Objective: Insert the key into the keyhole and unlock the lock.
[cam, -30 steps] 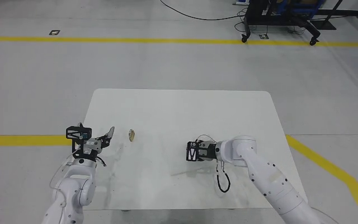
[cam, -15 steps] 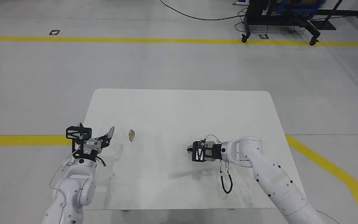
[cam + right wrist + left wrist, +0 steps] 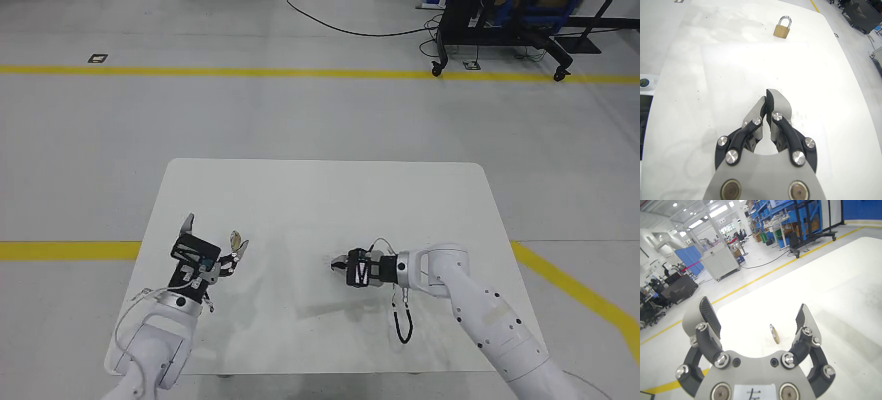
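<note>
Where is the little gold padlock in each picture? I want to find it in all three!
Top view: the padlock sits on the table's left part, by the left gripper.
Left wrist view: the padlock shows between that gripper's open jaws.
Right wrist view: the padlock lies far ahead of the shut right gripper.
Shared landmark: the white table.

1 white worktop [image 3: 400,200]. 1 lock [image 3: 236,240] lies on it, a brass padlock with 1 steel shackle. 2 arms, each ending in 1 pincer: 1 left pincer [image 3: 753,306] and 1 right pincer [image 3: 767,94], with 2 ribbed fingers apiece, 4 in all. Any key between the right pair's pads is too small to make out, so it cannot be counted
</note>
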